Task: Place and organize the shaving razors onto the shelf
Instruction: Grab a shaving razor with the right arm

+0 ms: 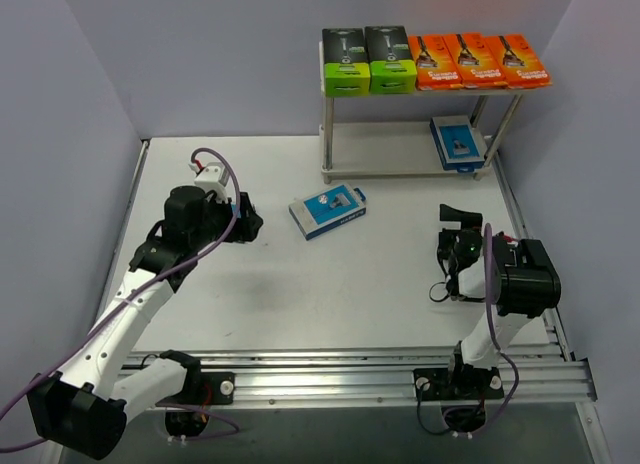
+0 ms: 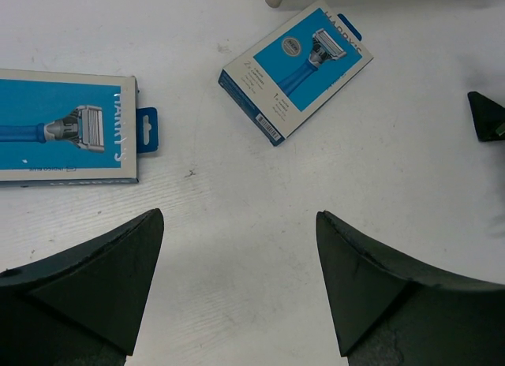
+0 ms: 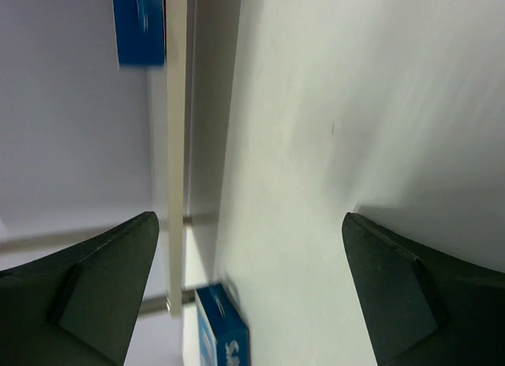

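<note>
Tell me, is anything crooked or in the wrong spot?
Yes. A slanted blue pack lies on the table, and a second blue pack lies nearby. Neither is on the shelf with the other packs.

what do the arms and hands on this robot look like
The left arm and right arm have white links with bulky black joints, and a thin purple cable loops along each. The left hand and right hand are black, with two matte, wedge-shaped fingers. A small white block sits by the left wrist.
</note>
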You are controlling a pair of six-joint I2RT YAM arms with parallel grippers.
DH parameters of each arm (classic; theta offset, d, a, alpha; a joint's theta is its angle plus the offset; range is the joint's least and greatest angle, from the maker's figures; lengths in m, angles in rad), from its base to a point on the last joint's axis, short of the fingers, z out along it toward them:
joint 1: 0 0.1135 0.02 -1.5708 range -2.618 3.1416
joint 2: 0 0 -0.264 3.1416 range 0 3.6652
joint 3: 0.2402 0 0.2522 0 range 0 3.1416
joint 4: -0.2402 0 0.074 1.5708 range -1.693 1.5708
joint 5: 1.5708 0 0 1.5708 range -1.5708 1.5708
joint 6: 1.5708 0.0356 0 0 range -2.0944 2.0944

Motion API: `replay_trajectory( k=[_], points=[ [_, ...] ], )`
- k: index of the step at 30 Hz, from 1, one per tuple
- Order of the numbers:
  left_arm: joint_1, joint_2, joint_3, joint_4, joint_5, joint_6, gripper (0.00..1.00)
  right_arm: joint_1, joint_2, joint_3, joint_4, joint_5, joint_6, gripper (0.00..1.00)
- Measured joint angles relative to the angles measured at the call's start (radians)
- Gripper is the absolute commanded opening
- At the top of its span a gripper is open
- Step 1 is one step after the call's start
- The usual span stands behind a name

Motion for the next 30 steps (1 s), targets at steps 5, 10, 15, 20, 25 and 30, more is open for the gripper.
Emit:
replay_trajectory(
  k=[5, 10, 15, 20, 25, 30],
  points=[
    [0.015, -0.019, -0.001, 0.0, -0.012, 0.004, 0.87, 0.129, -0.05, -0.071, 0.026, -0.027, -0.087, 0.96],
    [0.016, -0.012, -0.002, 0.0, -0.019, 0.007, 0.87, 0.298, -0.055, -0.097, 0.058, -0.059, -0.158, 0.94],
    [0.016, 0.032, -0.003, -0.001, -0.026, 0.013, 0.87, 0.459, -0.07, -0.109, 0.061, -0.032, -0.219, 0.93],
    [0.016, 0.05, -0.003, -0.003, -0.029, 0.015, 0.87, 0.669, -0.102, -0.057, -0.012, 0.034, -0.336, 0.86],
    [0.016, 0.051, -0.003, -0.002, -0.029, 0.018, 0.87, 0.806, -0.156, 0.087, -0.137, 0.114, -0.446, 0.84],
    [0.016, 0.042, -0.005, -0.001, -0.043, 0.023, 0.87, 0.917, -0.154, 0.224, -0.216, 0.137, -0.502, 0.78]
  ],
)
